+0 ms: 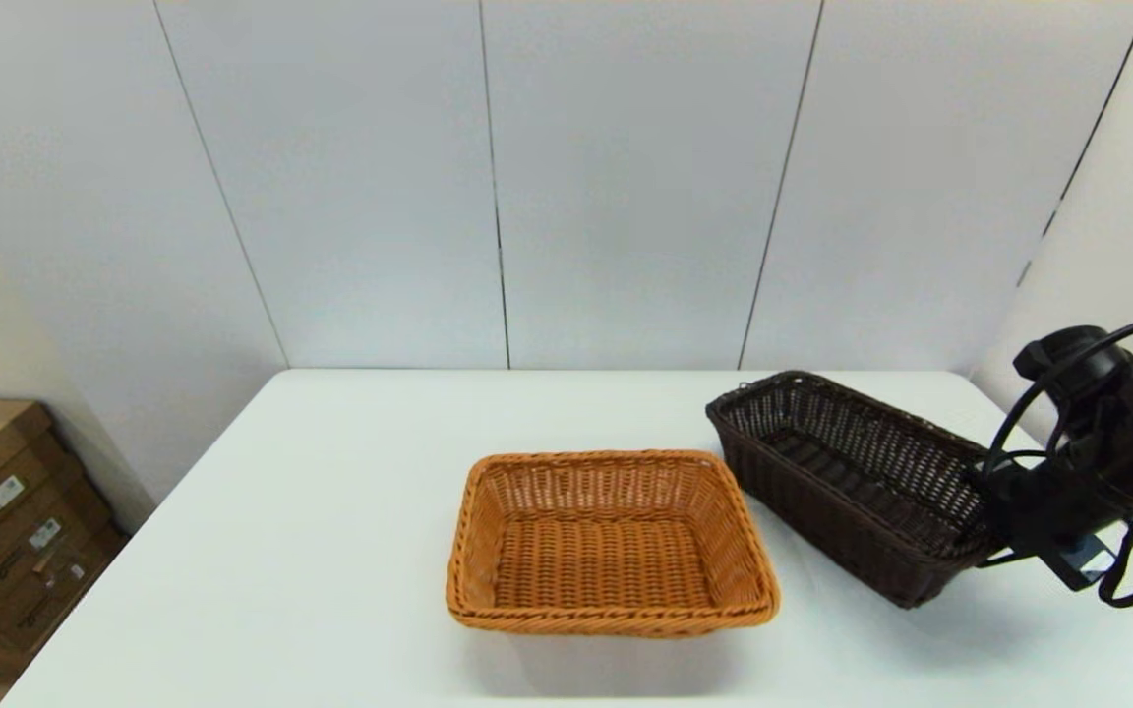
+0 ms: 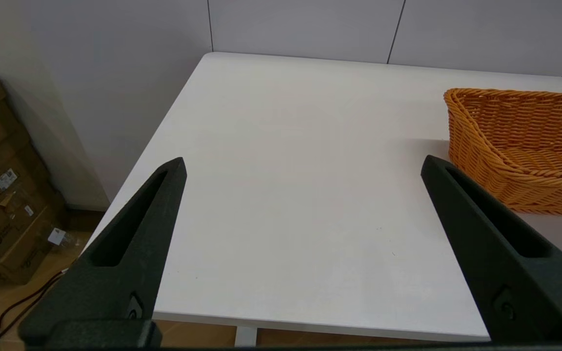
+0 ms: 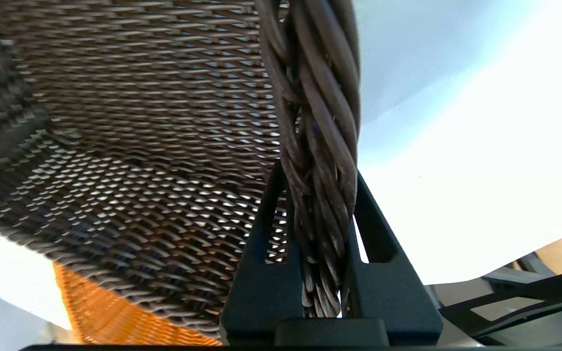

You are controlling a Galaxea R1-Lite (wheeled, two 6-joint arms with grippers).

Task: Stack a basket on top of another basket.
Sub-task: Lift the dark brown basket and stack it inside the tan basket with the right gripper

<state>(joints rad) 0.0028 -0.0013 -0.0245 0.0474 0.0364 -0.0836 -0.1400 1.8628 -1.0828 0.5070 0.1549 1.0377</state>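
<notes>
The white desk point(image 1: 330, 511) carries the tan basket point(image 1: 611, 541) near its front middle. Just to its right, the dark basket point(image 1: 852, 482) is tilted, its right end raised. Its braided rim point(image 3: 320, 146) is clamped by the right gripper point(image 3: 317, 214). The left gripper point(image 2: 303, 168) is held wide open above the desk's left part.

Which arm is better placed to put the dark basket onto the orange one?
The right gripper: it already clamps the dark brown woven wicker basket rim, beside the orange-tan woven wicker basket. The left gripper hangs open, empty.
</notes>
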